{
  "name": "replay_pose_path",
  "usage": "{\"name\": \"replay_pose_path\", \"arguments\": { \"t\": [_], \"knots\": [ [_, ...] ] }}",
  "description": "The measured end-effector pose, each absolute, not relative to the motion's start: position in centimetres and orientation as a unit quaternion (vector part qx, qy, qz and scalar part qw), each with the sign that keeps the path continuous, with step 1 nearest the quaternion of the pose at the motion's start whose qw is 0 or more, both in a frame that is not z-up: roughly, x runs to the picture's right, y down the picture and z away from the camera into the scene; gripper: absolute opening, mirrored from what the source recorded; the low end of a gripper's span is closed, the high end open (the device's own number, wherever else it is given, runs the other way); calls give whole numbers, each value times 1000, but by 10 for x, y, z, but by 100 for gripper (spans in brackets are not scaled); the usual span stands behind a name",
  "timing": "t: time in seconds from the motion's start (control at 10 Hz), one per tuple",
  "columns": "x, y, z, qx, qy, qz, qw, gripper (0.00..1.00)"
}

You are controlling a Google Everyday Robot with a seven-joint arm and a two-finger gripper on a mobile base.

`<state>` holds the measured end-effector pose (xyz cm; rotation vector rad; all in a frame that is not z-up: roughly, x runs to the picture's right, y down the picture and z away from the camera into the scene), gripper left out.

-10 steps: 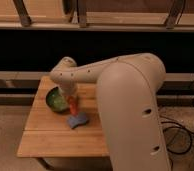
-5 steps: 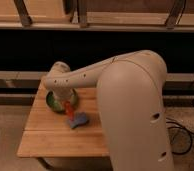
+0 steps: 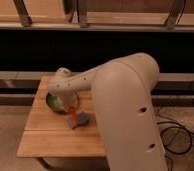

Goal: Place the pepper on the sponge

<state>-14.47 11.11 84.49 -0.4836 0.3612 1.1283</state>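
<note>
A slim red-orange pepper (image 3: 72, 113) stands nearly upright with its lower end on the left part of the blue sponge (image 3: 78, 120), which lies flat on the wooden table (image 3: 45, 135). My gripper (image 3: 70, 103) hangs straight above the pepper, at the end of the big beige arm (image 3: 125, 95) that reaches in from the right. The wrist covers the gripper's tip and the top of the pepper.
A round green bowl (image 3: 52, 102) sits just left of the gripper, partly behind the wrist. The table's front edge runs near the bottom of the view. Dark shelving fills the back, and cables lie on the floor at the right.
The wrist has come down and slightly right, away from the bowl. The pepper has dropped with it from above the sponge to touching it.
</note>
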Motion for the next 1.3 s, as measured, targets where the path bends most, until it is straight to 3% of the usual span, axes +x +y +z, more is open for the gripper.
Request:
{"name": "replay_pose_path", "arguments": {
  "t": [0.5,1.3],
  "knots": [
    [-146,114,873,-224,220,519,795,0],
    [-131,124,857,-209,262,503,797,3]
  ]
}}
